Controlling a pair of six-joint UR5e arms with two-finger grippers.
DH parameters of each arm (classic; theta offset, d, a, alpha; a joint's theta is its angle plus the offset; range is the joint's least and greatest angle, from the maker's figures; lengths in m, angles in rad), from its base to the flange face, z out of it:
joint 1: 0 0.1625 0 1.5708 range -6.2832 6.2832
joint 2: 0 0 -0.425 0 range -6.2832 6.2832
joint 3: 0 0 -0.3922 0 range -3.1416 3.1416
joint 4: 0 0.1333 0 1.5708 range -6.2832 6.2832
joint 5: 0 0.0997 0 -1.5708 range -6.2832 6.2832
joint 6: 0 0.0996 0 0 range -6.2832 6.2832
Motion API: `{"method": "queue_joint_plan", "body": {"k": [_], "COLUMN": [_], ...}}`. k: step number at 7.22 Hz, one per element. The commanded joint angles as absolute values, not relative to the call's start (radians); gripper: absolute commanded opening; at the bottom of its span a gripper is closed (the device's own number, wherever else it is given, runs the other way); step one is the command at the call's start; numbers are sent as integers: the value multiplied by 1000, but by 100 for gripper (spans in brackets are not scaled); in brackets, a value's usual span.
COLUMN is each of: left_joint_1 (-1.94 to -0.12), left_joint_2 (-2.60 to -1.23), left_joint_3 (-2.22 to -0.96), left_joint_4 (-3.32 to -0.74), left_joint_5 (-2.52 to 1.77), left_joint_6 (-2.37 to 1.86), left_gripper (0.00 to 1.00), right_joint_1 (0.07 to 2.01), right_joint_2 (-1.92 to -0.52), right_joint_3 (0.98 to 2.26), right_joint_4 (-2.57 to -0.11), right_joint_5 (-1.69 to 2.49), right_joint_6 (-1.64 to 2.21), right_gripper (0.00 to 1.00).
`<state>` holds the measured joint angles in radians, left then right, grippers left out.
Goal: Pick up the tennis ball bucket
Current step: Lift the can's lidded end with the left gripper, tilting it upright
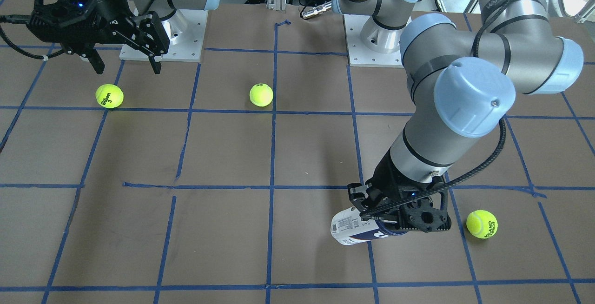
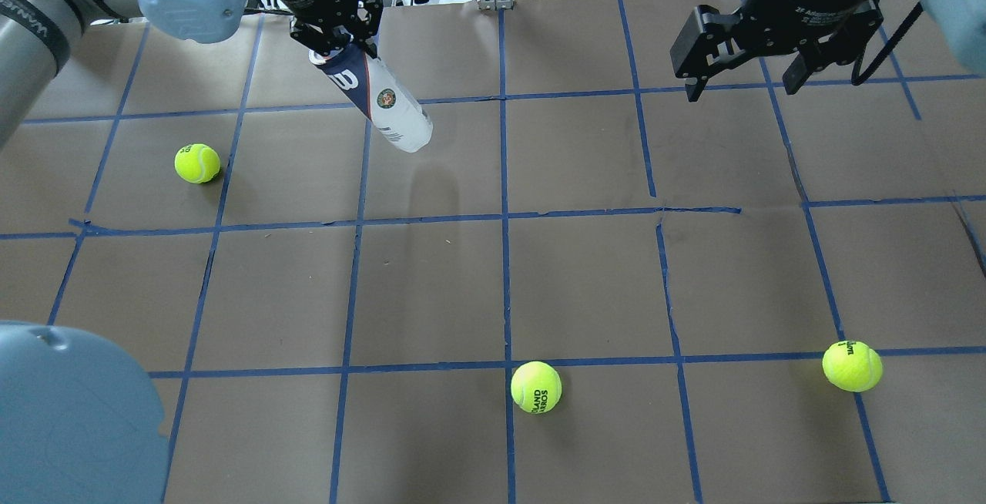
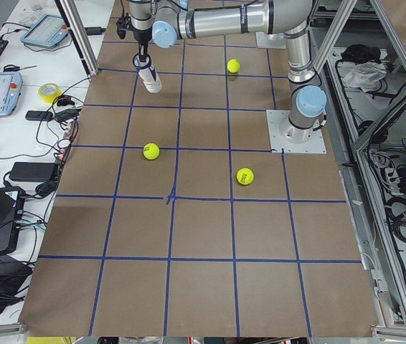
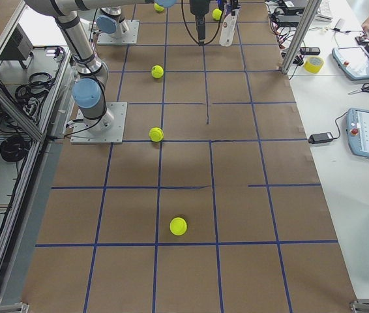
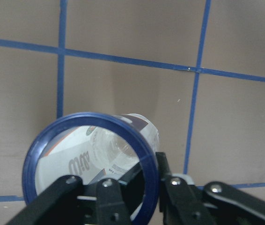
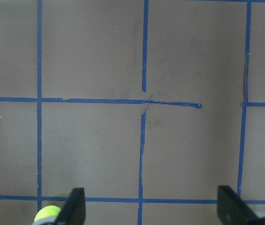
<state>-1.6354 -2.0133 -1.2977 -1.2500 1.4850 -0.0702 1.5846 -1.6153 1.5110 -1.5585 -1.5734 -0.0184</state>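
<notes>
The tennis ball bucket (image 2: 383, 101) is clear, navy-banded, blue-rimmed, seemingly white-labelled.

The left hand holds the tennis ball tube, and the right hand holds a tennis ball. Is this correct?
No. The left hand does hold the tennis ball tube, but the right hand holds nothing: it is open and empty, as the overhead view shows.

My table (image 2: 431, 296) has a brown top taped into a grid of blue tape (image 2: 504, 288), with a few lines broken or crooked. Five yellow-green balls lie on it, well apart. The Wilson ball (image 2: 852, 365) sits near my edge toward the right end. The middle ball (image 2: 536, 387) is also near my edge, about halfway along and just beside a tape line. Another ball (image 2: 197, 162) lies at the left end, out toward the far edge. My two base plates (image 1: 186, 39) are bolted along my edge.
</notes>
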Motion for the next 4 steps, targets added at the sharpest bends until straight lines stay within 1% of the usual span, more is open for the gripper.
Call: {"method": "queue_joint_plan", "body": {"k": [1, 4], "left_joint_1": [-1687, -1747], "left_joint_2": [-2052, -2077], "left_joint_3": [-1299, -1348], "left_joint_4": [-1177, -1126], "left_joint_5": [1580, 1632], "left_joint_6": [-96, -169], "left_gripper": [0, 0], "right_joint_1": [1585, 1585], "right_joint_2": [-1615, -1615], "right_joint_3": [1512, 1513], "right_joint_4": [-1559, -1559], "right_joint_5": [-1572, -1572], "right_joint_6": [-18, -18], "right_gripper": [100, 100]}}
